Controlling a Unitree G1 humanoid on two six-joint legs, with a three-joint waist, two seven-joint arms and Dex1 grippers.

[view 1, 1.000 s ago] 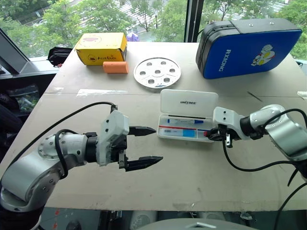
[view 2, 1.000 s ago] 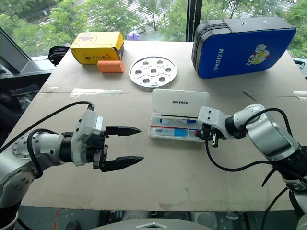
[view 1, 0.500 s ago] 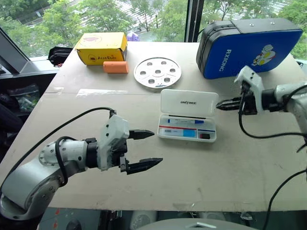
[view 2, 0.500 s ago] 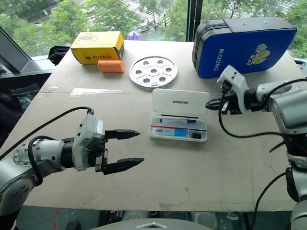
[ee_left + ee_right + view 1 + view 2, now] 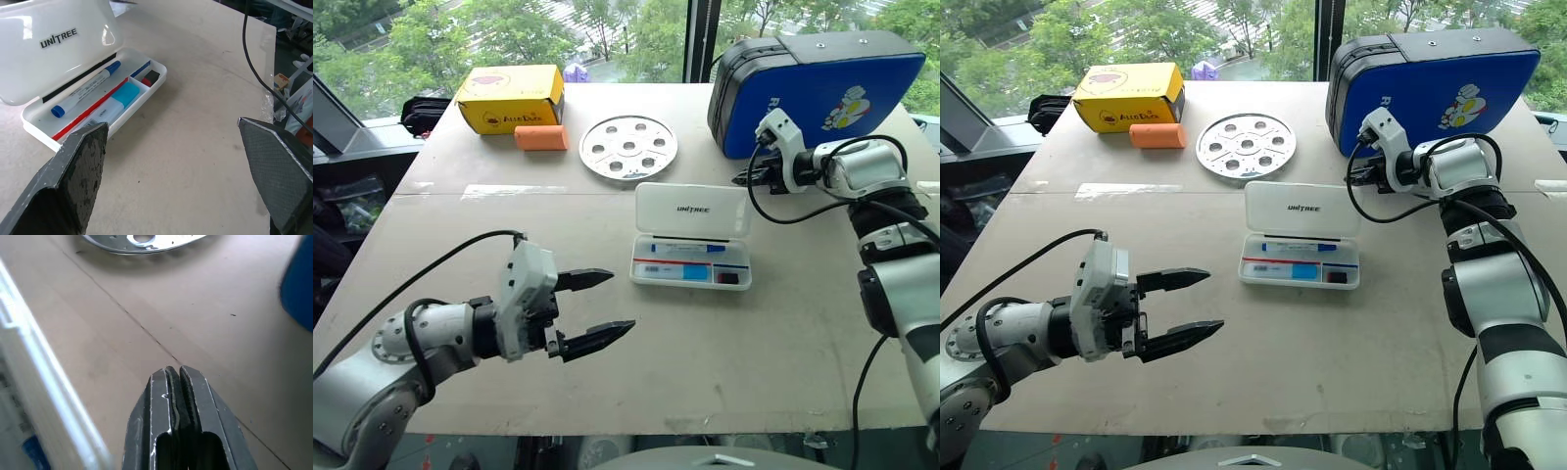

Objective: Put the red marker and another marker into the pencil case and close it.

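1. Table (image 5: 783,333): pale matte board top with a seam line across it. At the far edge stand a yellow cardboard box (image 5: 510,97), an orange block (image 5: 541,137) just in front of the box, a round silver metal disc with holes (image 5: 628,148), and a big blue zip case (image 5: 822,88) standing on its side.
2. Slim white hard plastic pencil case (image 5: 691,257) at table centre, hinged lid up, "UNITREE" lettering on the lid, nothing lying on it or across it.
3. Left gripper (image 5: 592,311) hovers low over the near table, left of the pencil case and apart from it; black fingers spread wide, nothing between them.
4. Right gripper (image 5: 743,179) is just behind the raised lid's right corner, in front of the big blue zip case; fingers pressed together, empty.
5. Left wrist view shows the case contents clearly: white marker with blue cap (image 5: 84,92), thin red strip (image 5: 93,109), light blue block (image 5: 125,94), small black and red pieces in the end compartment.
6. Right wrist view shows textured finger pads (image 5: 161,401) meeting flat, disc rim beyond, the white lid edge blurred alongside.
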